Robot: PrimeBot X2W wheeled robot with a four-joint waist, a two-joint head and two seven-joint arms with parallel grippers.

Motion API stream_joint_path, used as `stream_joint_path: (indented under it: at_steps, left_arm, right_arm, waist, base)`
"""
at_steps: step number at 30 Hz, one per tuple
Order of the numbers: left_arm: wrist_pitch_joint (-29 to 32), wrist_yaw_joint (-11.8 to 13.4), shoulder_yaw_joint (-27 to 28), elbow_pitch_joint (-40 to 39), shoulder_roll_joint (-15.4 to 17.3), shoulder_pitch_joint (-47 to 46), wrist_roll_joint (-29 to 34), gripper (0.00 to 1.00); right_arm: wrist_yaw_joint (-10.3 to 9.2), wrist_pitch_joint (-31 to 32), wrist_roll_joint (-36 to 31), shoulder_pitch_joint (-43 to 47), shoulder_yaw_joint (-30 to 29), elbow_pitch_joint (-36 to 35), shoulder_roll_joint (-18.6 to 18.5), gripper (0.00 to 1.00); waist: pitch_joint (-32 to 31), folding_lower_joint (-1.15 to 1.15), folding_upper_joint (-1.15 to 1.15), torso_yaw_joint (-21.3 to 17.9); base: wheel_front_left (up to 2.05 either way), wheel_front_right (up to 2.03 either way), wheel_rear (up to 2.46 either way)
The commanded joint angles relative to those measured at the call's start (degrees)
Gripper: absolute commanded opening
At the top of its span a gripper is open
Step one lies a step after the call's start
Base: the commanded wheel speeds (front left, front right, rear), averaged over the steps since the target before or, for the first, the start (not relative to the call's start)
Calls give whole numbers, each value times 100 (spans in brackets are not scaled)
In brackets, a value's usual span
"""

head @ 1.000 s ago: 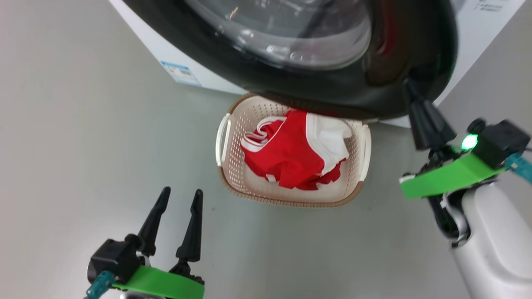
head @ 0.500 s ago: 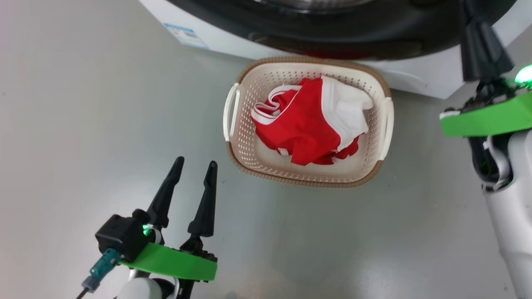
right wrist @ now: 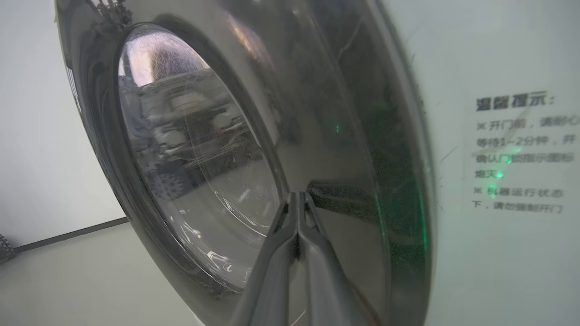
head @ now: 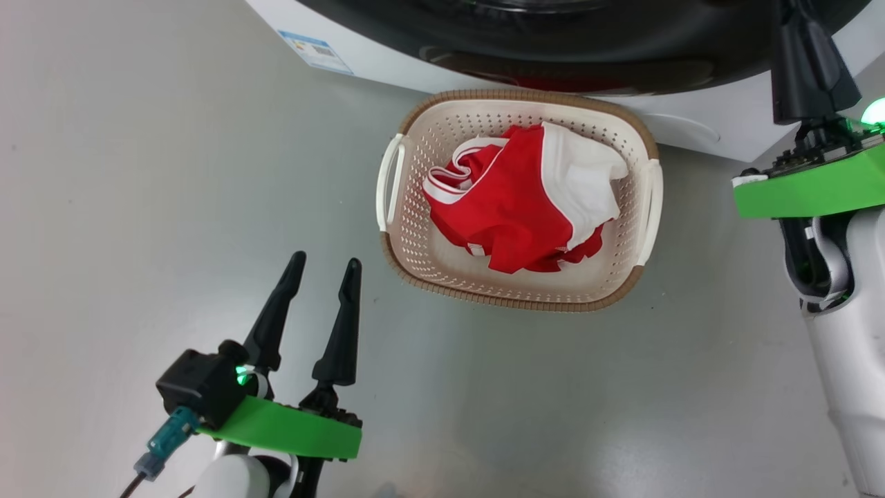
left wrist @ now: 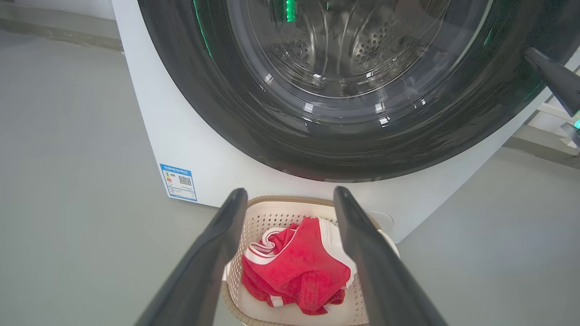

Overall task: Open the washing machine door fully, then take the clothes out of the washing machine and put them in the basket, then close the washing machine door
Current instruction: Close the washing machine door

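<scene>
Clothes [head: 511,207] lying in the basket [head: 511,302], washing machine door [left wrist: 226,113] sitting against the machine front.

The red-and-white clothes are lying heaped inside the basket, which is standing on the floor [head: 138,207] with its far rim just beside the washing machine [left wrist: 149,113], below the door's lower edge. The right gripper [right wrist: 297,197] is holding its jaws pressed together, tips at the door's glossy rim, right of the glass. The left gripper [head: 326,259] is hovering near-left of the basket, jaws apart and gripping nothing, with grey floor stretching wide to its left and near side.

Bright even light, glare on door [left wrist: 204,113]
</scene>
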Motion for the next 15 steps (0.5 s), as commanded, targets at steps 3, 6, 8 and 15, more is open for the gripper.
stream_joint_path:
  at_steps: [3, 6, 8, 15]
  left_arm:
    - [-47, 24, 237, -70, 98, 20, 28, 100]
    - [-47, 5, 295, -8, 98, 44, 68, 100]
    - [-47, -14, 337, 32, 98, 66, 111, 100]
    - [-47, -95, 510, 168, 98, 196, 316, 100]
  right_arm:
    - [-44, -36, 74, 263, 199, -101, 78, 13]
    - [-44, -36, 78, 480, 288, -67, 100, 46]
    - [-44, -36, 81, 640, 328, -49, 134, 100]
    - [-44, -36, 97, 1272, 431, -19, 261, 100]
  waist:
    - [-129, 0, 0, -78]
    - [-238, 0, 0, -143]
    - [-323, 0, 0, -193]
    - [-676, 0, 0, -400]
  base:
    - [0, 0, 0]
    - [0, 0, 0]
    - [0, 0, 0]
    - [0, 0, 0]
